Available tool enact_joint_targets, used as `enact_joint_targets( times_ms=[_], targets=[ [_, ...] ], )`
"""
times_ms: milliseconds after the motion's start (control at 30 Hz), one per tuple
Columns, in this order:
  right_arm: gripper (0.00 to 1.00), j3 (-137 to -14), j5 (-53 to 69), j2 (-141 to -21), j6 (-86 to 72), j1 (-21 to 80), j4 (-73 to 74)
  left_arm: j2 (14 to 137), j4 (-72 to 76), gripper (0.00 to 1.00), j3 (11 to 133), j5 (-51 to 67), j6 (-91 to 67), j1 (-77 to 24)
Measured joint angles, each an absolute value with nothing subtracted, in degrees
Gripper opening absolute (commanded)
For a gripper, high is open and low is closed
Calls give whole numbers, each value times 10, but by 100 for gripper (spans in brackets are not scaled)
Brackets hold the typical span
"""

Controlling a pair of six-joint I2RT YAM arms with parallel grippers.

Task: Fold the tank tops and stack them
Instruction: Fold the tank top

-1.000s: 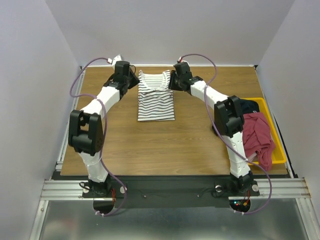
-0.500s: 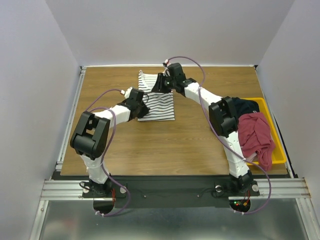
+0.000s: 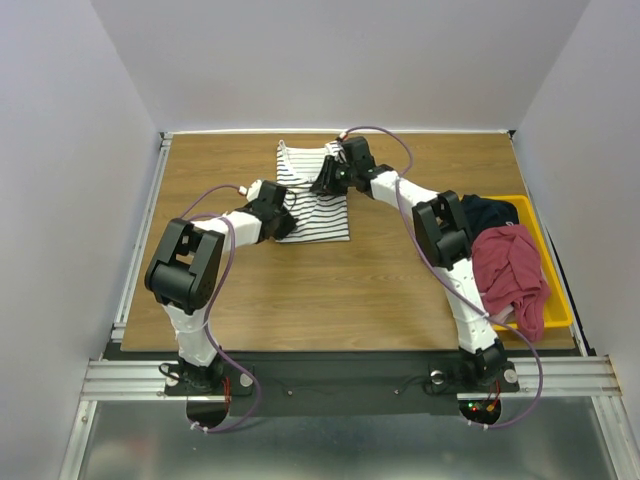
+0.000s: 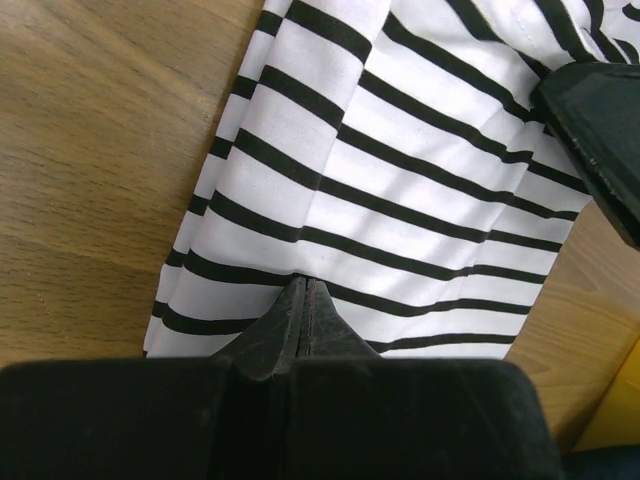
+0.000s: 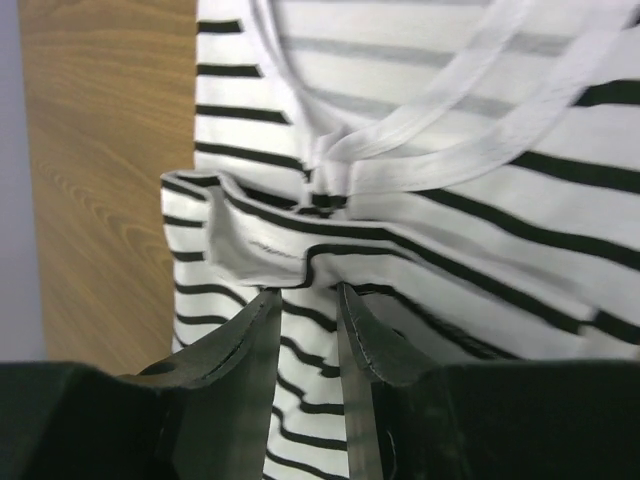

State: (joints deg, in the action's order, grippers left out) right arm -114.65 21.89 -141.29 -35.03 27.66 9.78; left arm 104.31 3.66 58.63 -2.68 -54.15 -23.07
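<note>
We note left gripper (image 4: 305,288) jaws closed at striped tank top (image 4: 400,180) edge; right gripper (image 5: 305,295) jaws narrowly parted near its neckline.

**Nothing legible on my feeds**

I can read no text, label, brand, number or sign in any of my three views. The striped tank top (image 3: 325,215) carries only its dark lines. In my right wrist view, a pale folded bit of it (image 5: 262,245) shows faint marks that are too blurred for me to make out.
</note>
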Motion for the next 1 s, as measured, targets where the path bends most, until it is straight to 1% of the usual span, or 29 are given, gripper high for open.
enact_joint_targets(
  times_ms=[333,667,700,733,767,800,833,867,900,1000],
  targets=[
    [35,-1115,210,-1413,-362,221,62,1043,49,0,577,-19,-550,-222],
    [36,-1057,160,-1372,-337,215,50,1024,56,0,554,-12,-541,-220],
    [36,-1050,154,-1367,-333,215,49,1023,56,0,554,-8,-536,-220],
    [40,-1047,150,-1364,-331,214,51,1022,56,1,554,-2,-531,-220],
    [42,-1041,147,-1358,-328,214,51,1022,55,4,554,4,-526,-220],
    [43,-1037,144,-1353,-326,214,54,1019,55,12,554,11,-518,-220],
    [47,-1032,138,-1345,-322,214,55,1017,53,18,554,16,-514,-220],
    [49,-1030,135,-1338,-321,214,58,1009,50,24,554,21,-506,-220],
    [49,-1024,131,-1327,-317,214,59,1000,46,35,554,23,-498,-220],
    [50,-998,122,-1282,-313,214,61,962,21,49,563,9,-485,-220]
  ],
)
